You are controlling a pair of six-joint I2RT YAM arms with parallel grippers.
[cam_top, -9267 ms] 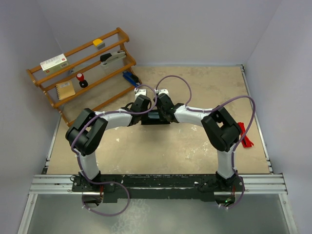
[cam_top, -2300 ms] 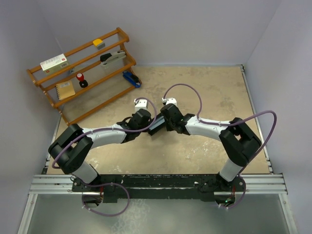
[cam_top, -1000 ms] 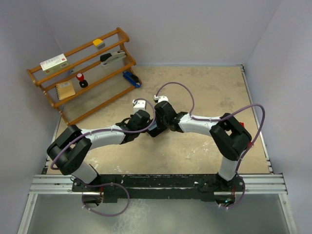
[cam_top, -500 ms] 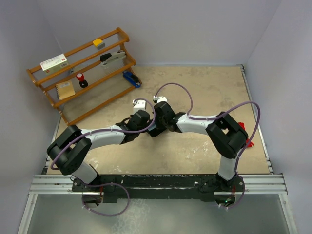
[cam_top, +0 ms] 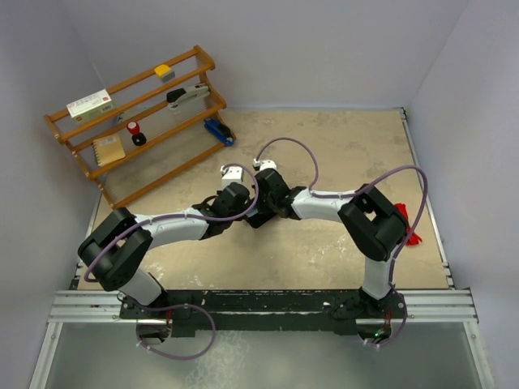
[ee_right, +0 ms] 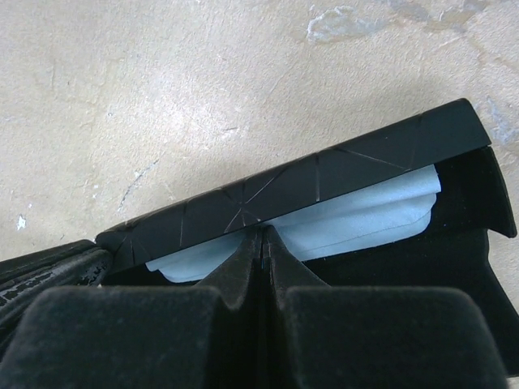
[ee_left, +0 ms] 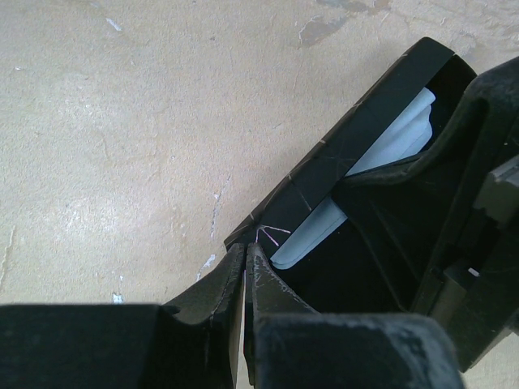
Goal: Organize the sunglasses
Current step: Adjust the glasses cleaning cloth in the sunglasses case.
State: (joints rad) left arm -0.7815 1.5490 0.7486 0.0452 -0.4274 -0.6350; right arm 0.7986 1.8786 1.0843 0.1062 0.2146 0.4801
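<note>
Black case [ee_left: 324,174] logged at centre of top view, on tan desk [cam_top: 357,154], mostly hidden under both wrists. Lid raised at a slant in both wrist views; pale blue cloth [ee_right: 357,219] visible inside, under the lid edge.

Left gripper [ee_left: 245,247]: fingers pressed together, tips at the near corner of the case lid at lower centre of left wrist view. Cannot tell whether anything is pinched between them.

Right gripper [ee_right: 263,235]: fingers together, tips tucked just under the lid's front edge at centre of right wrist view, against the cloth. Nothing seen clamped.

Red sunglasses [cam_top: 413,237] found at right edge of the desk in top view, beside the right arm's elbow and partly hidden by it. Well apart from the case and from both grippers, not in the case.

Wooden rack [cam_top: 138,121] with small items noted at upper left of top view.
</note>
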